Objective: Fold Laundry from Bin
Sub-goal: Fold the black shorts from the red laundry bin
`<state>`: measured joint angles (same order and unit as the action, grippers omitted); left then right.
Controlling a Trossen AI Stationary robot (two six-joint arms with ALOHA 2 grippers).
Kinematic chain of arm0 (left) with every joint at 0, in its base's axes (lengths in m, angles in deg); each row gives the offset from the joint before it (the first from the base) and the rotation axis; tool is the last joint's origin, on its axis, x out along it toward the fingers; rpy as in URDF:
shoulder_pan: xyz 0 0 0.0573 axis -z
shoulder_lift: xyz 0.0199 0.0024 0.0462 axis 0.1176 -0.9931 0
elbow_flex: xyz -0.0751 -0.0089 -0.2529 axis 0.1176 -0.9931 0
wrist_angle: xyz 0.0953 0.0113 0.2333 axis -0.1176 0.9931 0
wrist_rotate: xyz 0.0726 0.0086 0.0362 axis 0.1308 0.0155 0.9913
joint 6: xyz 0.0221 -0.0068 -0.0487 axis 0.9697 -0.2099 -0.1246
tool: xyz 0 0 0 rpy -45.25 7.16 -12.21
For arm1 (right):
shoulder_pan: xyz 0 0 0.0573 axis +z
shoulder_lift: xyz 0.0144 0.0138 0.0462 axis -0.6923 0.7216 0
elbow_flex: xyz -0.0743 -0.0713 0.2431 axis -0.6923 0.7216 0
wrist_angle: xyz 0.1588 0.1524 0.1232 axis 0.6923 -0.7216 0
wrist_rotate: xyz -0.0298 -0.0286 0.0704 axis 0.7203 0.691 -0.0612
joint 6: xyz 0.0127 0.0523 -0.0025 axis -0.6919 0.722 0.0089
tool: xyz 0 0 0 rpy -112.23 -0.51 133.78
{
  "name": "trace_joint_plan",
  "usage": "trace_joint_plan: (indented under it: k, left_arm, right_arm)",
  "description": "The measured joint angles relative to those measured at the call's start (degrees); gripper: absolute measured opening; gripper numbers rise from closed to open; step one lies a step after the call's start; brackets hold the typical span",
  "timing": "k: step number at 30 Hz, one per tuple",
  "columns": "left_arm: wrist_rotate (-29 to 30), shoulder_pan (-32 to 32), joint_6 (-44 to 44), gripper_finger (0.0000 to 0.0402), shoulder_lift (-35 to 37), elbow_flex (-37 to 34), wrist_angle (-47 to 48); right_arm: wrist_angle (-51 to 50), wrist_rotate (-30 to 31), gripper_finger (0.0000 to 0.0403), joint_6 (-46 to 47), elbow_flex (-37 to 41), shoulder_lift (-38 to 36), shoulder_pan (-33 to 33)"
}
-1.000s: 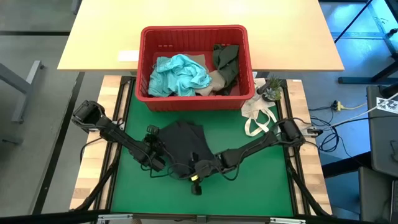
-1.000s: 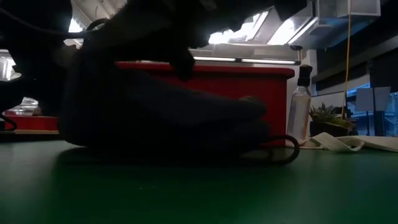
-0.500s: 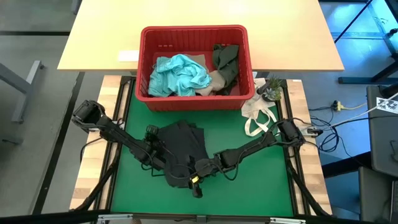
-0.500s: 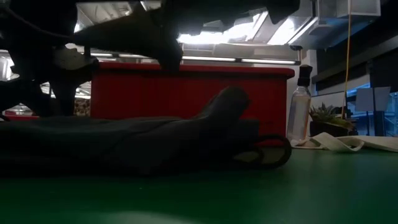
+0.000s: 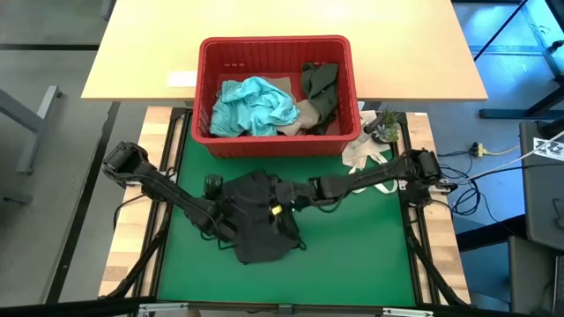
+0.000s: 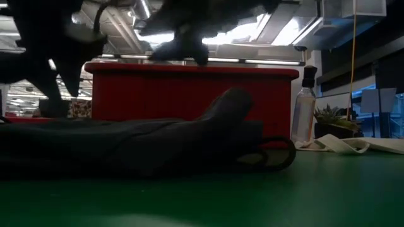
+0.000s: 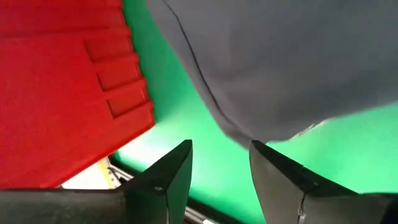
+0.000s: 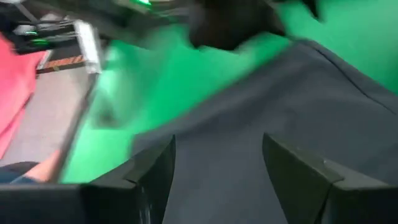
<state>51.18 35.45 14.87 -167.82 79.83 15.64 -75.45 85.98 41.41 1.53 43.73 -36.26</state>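
Note:
The dark grey garment (image 5: 263,227) lies flat on the green mat (image 5: 352,238), spread toward the near edge, also low and flat in the low view (image 6: 126,146). My left gripper (image 7: 221,152) hovers open just over the garment's left part, the red bin (image 7: 62,81) beside it. My right gripper (image 8: 217,143) stands open above the garment's middle (image 8: 267,118), near (image 5: 271,208) in the high view. The bin (image 5: 275,84) at the far edge holds teal (image 5: 256,104), olive (image 5: 319,86) and beige (image 5: 304,114) laundry.
A white cloth bag (image 5: 366,163) and a small potted plant (image 5: 383,125) sit at the mat's far right. A spray bottle (image 6: 304,104) stands right of the bin. A wooden table (image 5: 132,53) lies behind. Bare green mat shows to the right and near.
Both grippers have opened and let go of the dark garment, which has dropped from a raised hump to lie flat on the mat. My right gripper has risen and drawn back from the near edge toward the bin. My left gripper has risen a little.

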Motion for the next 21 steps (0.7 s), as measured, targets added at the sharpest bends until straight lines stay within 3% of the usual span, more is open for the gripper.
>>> trace_joint_plan:
  k: [12,21]
  left_arm:
    - [0.27,9.74,-15.86,0.0133,3.38,2.52,-3.04]
    - [1.63,12.72,-17.15,0.0133,3.39,2.52,-6.79]
  right_arm:
    - [3.55,0.02,0.0241,1.33,0.11,8.32,-8.60]
    - [4.04,1.40,0.0241,6.46,0.09,9.12,-10.14]
